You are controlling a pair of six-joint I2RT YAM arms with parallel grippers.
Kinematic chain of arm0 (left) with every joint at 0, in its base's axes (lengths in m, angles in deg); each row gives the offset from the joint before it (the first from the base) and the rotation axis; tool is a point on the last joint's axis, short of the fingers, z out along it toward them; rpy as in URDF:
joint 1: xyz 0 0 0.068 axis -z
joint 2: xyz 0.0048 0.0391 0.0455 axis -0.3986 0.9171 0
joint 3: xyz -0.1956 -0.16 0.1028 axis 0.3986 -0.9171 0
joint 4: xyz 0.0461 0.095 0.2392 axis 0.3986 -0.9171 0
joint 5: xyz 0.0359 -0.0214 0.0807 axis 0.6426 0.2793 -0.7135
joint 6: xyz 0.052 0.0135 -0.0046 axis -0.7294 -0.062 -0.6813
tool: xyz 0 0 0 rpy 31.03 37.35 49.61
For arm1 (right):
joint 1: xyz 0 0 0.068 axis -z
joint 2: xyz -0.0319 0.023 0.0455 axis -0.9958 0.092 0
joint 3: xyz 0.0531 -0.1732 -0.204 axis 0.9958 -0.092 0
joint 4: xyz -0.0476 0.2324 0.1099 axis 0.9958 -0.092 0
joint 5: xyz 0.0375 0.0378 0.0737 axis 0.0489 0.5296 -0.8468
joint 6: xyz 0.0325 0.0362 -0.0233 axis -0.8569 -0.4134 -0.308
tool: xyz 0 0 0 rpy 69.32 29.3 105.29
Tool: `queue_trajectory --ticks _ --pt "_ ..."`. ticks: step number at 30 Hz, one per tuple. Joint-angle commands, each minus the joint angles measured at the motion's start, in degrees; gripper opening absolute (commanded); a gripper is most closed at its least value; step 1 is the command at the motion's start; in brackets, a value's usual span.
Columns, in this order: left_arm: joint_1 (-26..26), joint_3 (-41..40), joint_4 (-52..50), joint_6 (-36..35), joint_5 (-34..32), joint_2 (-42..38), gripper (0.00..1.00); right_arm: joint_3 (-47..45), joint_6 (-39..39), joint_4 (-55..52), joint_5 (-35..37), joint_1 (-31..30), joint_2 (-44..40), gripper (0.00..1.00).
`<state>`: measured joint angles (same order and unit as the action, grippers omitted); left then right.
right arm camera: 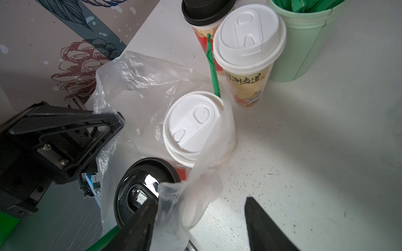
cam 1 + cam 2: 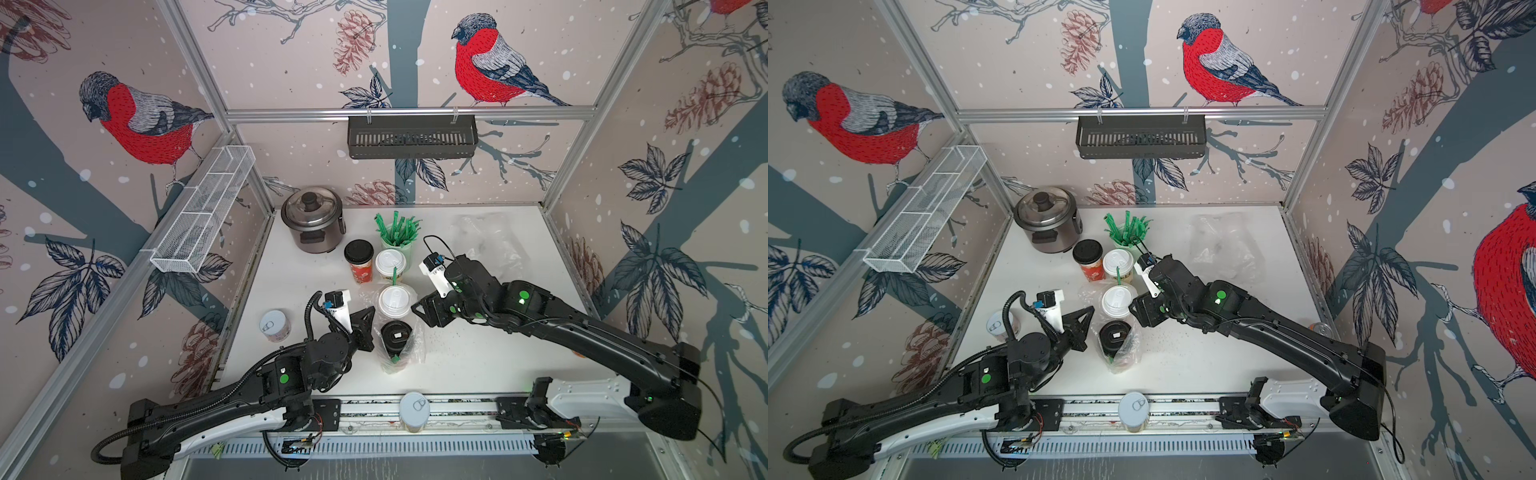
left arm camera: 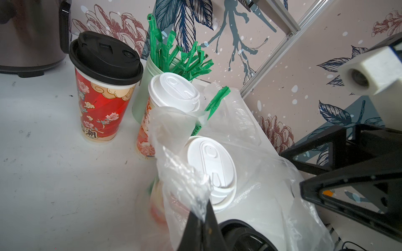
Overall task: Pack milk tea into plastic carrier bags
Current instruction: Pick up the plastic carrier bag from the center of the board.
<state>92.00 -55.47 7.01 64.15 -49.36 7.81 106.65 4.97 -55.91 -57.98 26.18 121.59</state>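
Note:
A clear plastic carrier bag (image 2: 411, 353) stands mid-table around two milk tea cups, one with a white lid (image 2: 392, 300) and one with a black lid (image 2: 395, 336). My left gripper (image 3: 201, 215) is shut on a bunched strip of the bag's rim (image 3: 185, 184), at the bag's left side in both top views. At the bag's right side, my right gripper (image 1: 200, 201) is open; loose bag film (image 1: 180, 208) hangs against one finger. Outside the bag stand a red black-lidded cup (image 2: 358, 259) and a white-lidded cup (image 2: 390, 264). A second clear bag (image 2: 490, 241) lies at the back right.
A pale green cup of green straws (image 2: 397, 237) stands right behind the loose cups, and a rice cooker (image 2: 311, 220) sits at the back left. One pull-tab can (image 2: 274, 326) is left of my left arm; another (image 2: 414, 411) is on the front rail.

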Motion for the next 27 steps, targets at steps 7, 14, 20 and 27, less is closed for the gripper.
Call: queue_trajectory --ticks 7,14,20,27 --pt "0.01 1.11 2.35 -0.07 0.56 0.64 0.0 2.5 0.08 1.83 -0.8 -1.39 -1.93 0.73" --pt "0.0 1.02 2.67 0.15 0.82 1.05 0.0 0.04 -1.11 0.43 0.18 -3.42 -1.44 0.79" --pt "-0.02 1.24 2.87 -0.02 1.62 1.53 0.0 -0.95 -1.0 -0.71 2.71 -3.08 0.29 0.7" --pt "-0.04 3.79 5.7 -2.9 4.22 4.46 0.0 1.0 -0.4 -2.16 6.42 -0.96 -0.83 0.01"
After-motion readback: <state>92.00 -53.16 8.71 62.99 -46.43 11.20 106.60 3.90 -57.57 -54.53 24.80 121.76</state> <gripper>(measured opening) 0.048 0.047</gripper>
